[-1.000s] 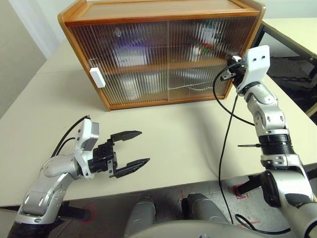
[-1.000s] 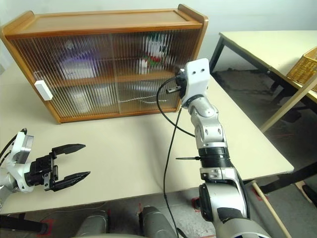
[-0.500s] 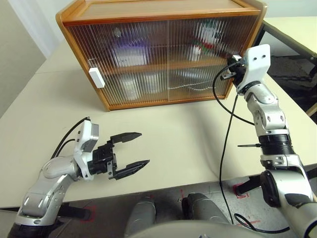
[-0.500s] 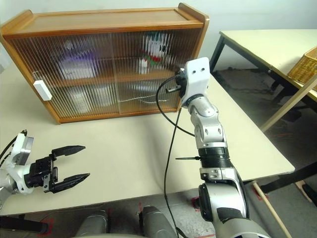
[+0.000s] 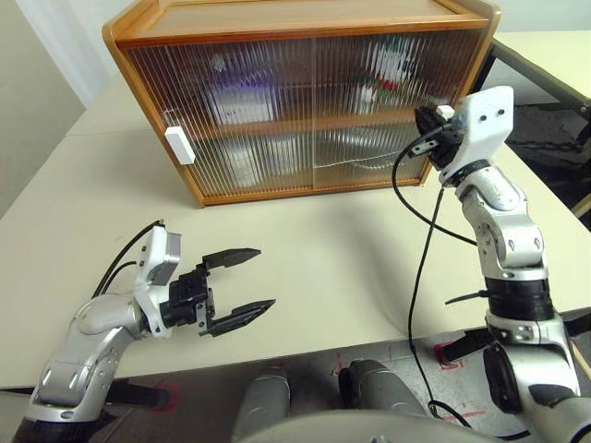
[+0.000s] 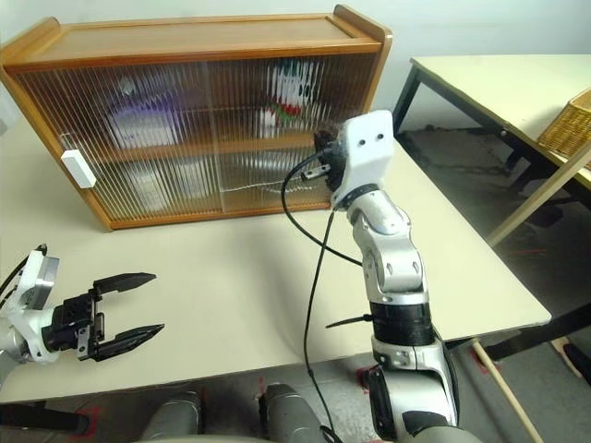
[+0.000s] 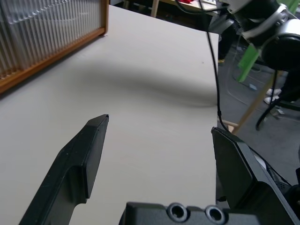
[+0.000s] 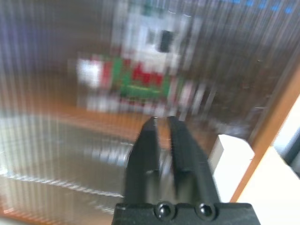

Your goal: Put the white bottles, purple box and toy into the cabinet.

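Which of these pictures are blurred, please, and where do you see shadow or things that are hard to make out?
Right wrist view: smeared throughout; the toy behind the ribbed door is a streaky patch. Left wrist view: sharp, with a soft shadow across the table. Left eye view: the ribbed doors of the cabinet break everything inside into vague shapes.

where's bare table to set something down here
Widest free patch: the table between the cabinet front and the near edge, from the left pincer across to the right arm's cable. Crowded at the cabinet's right end, by the right pincer.
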You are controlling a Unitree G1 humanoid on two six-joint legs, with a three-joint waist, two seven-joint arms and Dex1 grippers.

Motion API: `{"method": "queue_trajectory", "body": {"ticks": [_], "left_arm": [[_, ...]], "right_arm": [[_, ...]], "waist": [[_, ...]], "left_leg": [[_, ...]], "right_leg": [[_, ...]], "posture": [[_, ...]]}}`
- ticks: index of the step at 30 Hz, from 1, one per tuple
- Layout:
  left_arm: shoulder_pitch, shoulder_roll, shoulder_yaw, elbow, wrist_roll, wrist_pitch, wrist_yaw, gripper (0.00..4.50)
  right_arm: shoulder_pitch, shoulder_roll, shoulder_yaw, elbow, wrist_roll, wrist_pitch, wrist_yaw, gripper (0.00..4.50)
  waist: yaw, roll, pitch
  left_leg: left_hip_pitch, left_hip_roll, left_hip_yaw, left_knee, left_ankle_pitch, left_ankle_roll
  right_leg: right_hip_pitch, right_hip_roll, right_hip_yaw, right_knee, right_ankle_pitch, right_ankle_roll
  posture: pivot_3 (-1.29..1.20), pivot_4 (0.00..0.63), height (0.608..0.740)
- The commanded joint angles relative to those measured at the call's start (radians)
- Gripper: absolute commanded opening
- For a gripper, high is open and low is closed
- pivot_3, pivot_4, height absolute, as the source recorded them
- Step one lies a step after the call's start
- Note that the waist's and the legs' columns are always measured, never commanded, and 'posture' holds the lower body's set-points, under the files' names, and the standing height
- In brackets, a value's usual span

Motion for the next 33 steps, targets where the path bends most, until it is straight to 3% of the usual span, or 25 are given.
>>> {"method": "queue_trajectory", "body": {"ticks": [1,4,9,11,14,17,20,25,33], "left_arm": [[0.048,0.011,0.077,0.024,-0.014,-0.023,-0.005,4.5],[0.108,-0.011,0.198,0.055,-0.033,-0.053,0.019,4.5],[0.138,-0.066,0.33,0.124,-0.043,-0.104,0.083,4.5],[0.142,-0.084,0.356,0.145,-0.032,-0.125,0.104,4.5],[0.144,-0.131,0.401,0.264,0.075,-0.178,0.257,4.5],[0.105,-0.167,0.411,0.32,0.12,-0.198,0.373,4.5],[0.014,-0.209,0.432,0.428,0.185,-0.239,0.549,4.5],[-0.045,-0.183,0.437,0.541,0.224,-0.3,0.599,4.5],[-0.046,-0.179,0.424,0.529,0.214,-0.314,0.602,4.5]], "right_arm": [[0.078,-0.017,-0.014,-0.047,0.08,-0.068,0.122,1.67],[0.183,-0.066,-0.067,0.002,0.187,-0.17,0.314,2.74],[0.233,-0.112,-0.173,0.235,0.281,-0.267,0.475,4.49],[0.224,-0.12,-0.209,0.322,0.31,-0.304,0.53,4.49],[0.17,-0.191,-0.296,0.674,0.319,-0.435,0.657,4.49],[0.118,-0.235,-0.328,0.9,0.307,-0.549,0.738,4.49],[0.056,-0.282,-0.367,1.124,0.265,-0.659,0.669,4.49],[0.028,-0.291,-0.381,1.233,0.258,-0.737,0.689,4.49],[0.023,-0.278,-0.387,1.252,0.262,-0.753,0.719,4.49]], "waist": [[0.0,0.0,0.0],[-0.001,-0.001,0.0],[0.001,0.0,0.0],[0.002,0.001,0.0],[0.005,0.003,0.001],[0.014,0.003,0.002],[0.024,0.003,0.005],[0.031,-0.003,0.011],[0.03,-0.009,0.015]], "left_leg": [[0.0,-0.001,0.0,0.0,0.0,0.0],[0.0,-0.005,0.0,0.0,-0.001,-0.001],[0.0,-0.006,-0.002,0.001,-0.001,-0.002],[0.001,-0.005,-0.002,0.001,-0.001,-0.002],[0.002,-0.004,-0.002,0.001,-0.001,-0.002],[0.002,-0.002,-0.002,0.001,-0.001,-0.002],[0.005,-0.001,0.0,0.0,0.0,-0.002],[0.018,0.0,0.001,-0.002,-0.001,-0.002],[0.019,-0.008,0.001,0.0,-0.001,-0.002]], "right_leg": [[0.0,0.0,0.0,0.0,0.0,0.0],[0.0,0.0,0.0,0.0,-0.004,-0.003],[0.002,-0.002,0.002,0.0,-0.006,-0.003],[0.003,-0.003,0.002,0.0,-0.006,-0.003],[0.004,-0.004,0.002,0.0,-0.006,-0.002],[0.005,-0.005,0.003,0.0,-0.007,-0.001],[0.007,-0.004,0.003,0.0,-0.007,-0.002],[0.019,-0.003,0.004,0.001,-0.006,-0.007],[0.023,-0.003,0.005,0.0,-0.006,-0.004]], "posture": [[-0.02,0.04,0.74],[-0.01,0.049,0.74],[0.01,0.056,0.74],[0.02,0.058,0.74],[0.04,0.062,0.74],[0.06,0.065,0.74],[0.06,0.065,0.74],[0.06,0.062,0.74],[0.06,0.067,0.74]]}}
